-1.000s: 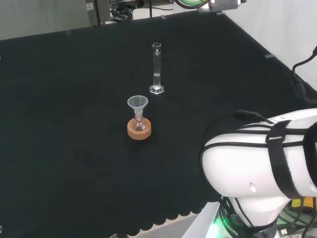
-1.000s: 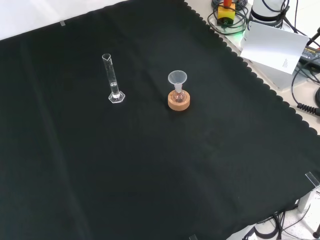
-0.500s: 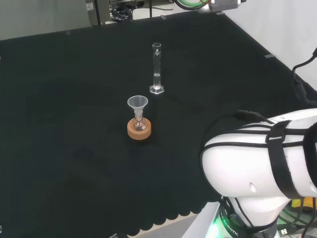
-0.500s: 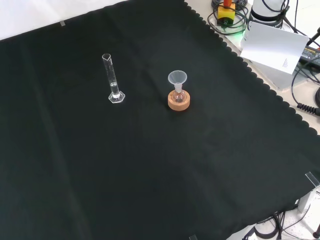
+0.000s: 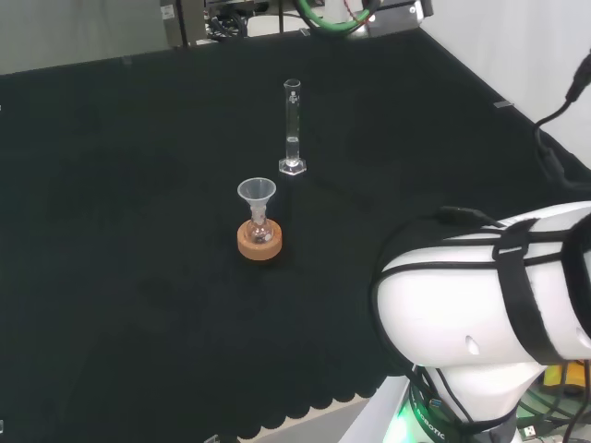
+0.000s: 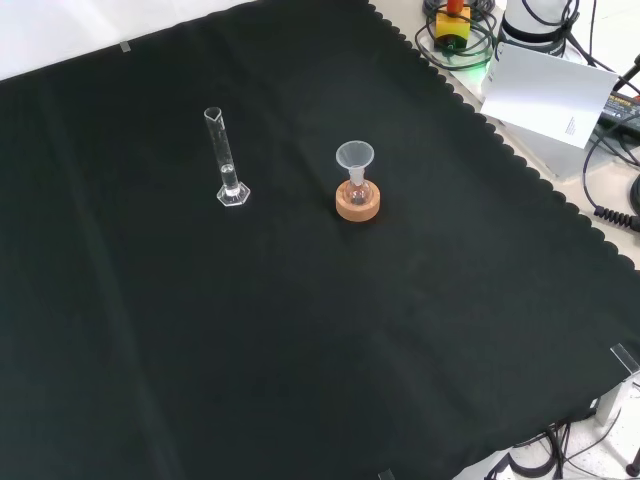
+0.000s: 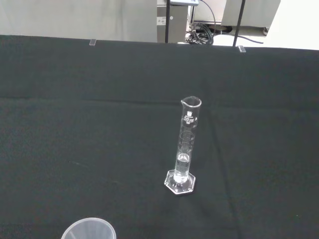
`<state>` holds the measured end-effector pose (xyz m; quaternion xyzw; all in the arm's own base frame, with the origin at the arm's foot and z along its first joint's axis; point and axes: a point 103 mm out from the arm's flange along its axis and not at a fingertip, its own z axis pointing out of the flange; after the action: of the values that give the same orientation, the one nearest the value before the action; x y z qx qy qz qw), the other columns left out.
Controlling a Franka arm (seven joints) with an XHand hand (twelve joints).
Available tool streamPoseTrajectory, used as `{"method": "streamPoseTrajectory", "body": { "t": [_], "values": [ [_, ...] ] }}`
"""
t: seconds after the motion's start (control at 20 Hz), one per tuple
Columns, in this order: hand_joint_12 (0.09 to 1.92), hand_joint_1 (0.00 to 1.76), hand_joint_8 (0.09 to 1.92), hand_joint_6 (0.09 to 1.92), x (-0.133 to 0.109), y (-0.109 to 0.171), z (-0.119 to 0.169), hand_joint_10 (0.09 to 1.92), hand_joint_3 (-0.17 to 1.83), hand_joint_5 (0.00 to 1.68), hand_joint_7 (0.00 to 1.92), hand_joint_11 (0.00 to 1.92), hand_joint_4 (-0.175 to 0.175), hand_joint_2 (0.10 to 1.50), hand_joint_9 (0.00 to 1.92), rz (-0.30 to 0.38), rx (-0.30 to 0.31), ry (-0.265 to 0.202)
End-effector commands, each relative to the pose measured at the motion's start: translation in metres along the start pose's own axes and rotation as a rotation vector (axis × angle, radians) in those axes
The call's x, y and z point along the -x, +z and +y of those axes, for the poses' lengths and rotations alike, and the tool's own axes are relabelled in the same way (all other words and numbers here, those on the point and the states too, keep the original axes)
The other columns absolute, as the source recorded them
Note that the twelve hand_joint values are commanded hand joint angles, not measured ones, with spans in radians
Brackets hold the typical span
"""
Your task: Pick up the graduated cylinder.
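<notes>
We see the graduated cylinder [image 5: 293, 127] standing upright on its hexagonal foot on the black cloth of the tabletop [image 5: 111, 185], untouched. In the front view it stands to the left of a small flask [image 6: 357, 192] that sits in a cork ring [image 6: 357, 206] and carries a clear funnel [image 6: 354, 157]; the two are apart. From the wrist camera the graduated cylinder [image 7: 185, 149] lies ahead, with printed marks and a scale on its tube too small for us to read; the funnel's rim is cut off by the frame edge. We cannot tell how the robot hand's fingers are set.
</notes>
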<state>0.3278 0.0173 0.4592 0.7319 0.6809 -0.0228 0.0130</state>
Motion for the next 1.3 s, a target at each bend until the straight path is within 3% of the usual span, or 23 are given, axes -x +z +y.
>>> {"method": "streamPoseTrajectory", "body": {
  "t": [0.05,0.4,0.8,1.3],
  "values": [
    [1.38,0.12,0.51,0.09,0.008,0.031,0.029,0.67,0.34,0.19,0.01,0.04,-0.028,1.22,0.20,0.040,0.011,0.014],
    [1.38,0.19,0.54,0.09,0.048,0.074,0.072,0.67,0.31,0.21,0.03,0.07,-0.033,1.20,0.23,0.103,-0.005,0.016],
    [1.38,0.26,0.56,0.09,0.093,0.114,0.128,0.68,0.30,0.21,0.05,0.09,-0.034,1.17,0.26,0.196,-0.001,-0.018],
    [1.38,0.32,0.58,0.09,0.115,0.165,0.184,0.68,0.29,0.21,0.03,0.10,-0.035,1.13,0.28,0.286,-0.002,-0.063]
  ]
}}
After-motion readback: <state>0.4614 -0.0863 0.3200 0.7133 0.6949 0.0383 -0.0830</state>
